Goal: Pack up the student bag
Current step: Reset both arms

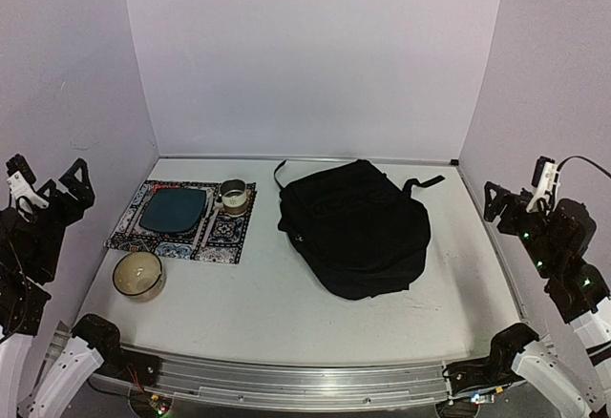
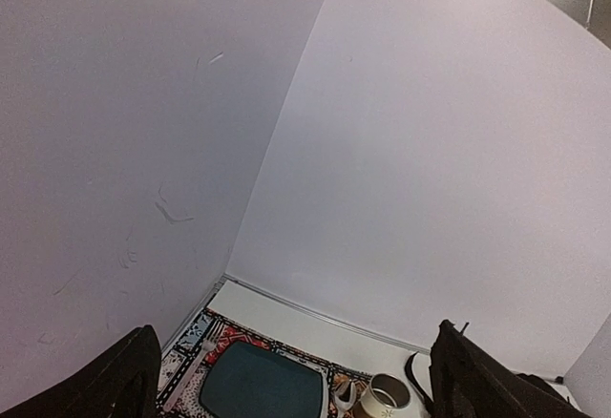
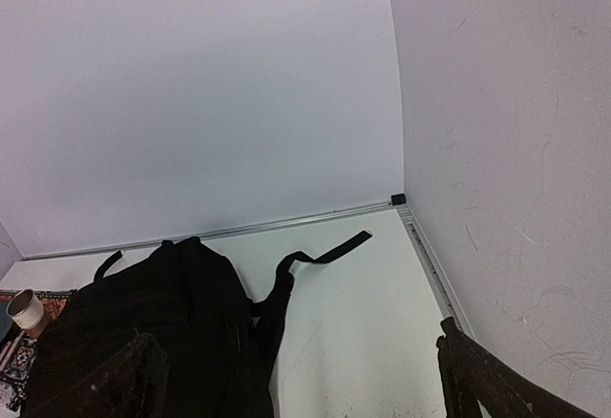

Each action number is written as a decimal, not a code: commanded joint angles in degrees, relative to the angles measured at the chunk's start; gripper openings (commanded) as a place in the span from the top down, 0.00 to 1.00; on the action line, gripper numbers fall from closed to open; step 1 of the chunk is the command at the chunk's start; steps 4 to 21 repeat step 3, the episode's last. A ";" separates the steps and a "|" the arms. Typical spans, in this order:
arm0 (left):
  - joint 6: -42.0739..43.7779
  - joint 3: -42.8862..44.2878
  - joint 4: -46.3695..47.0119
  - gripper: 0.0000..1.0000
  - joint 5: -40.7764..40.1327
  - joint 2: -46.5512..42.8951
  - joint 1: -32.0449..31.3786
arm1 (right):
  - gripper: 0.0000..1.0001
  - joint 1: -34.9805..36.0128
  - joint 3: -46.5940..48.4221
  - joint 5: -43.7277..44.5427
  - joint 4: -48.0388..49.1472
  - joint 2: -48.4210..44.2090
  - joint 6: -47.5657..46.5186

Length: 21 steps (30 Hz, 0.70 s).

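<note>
Getting ready for packing the student bag (image 1: 355, 229), not touching it yet. Lying flat on the white desk (image 1: 286, 318), a bit right of the middle, big and soft and black. Running the long way from the far edge toward the near edge, leaning a little rightward at the near end, with straps poking out at the far end.

Holding the right fingers (image 1: 516, 203) up high by the right wall, spread wide, pinching nothing. Holding the left fingers (image 1: 46, 187) up by the left wall, spread wide too, pinching nothing.

Sitting nearer the right fingers, down and to their left. Sitting well apart from the left fingers, beyond the patterned mat (image 1: 229, 239), dark plate (image 1: 174, 210), cup (image 1: 232, 192) and bowl (image 1: 138, 275).

Probably calling for the right arm reaching down and leftward first. Not telling an open zipper from a shut one here.
</note>
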 commanded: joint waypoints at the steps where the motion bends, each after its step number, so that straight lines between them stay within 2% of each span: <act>1: 1.24 -0.48 2.79 0.01 0.45 -1.14 0.10 | 0.02 0.09 -0.23 0.04 1.81 -1.30 0.39; 21: 1.23 -0.54 2.90 0.01 0.62 -1.28 0.09 | 0.02 0.06 -0.31 0.08 1.75 -1.31 0.27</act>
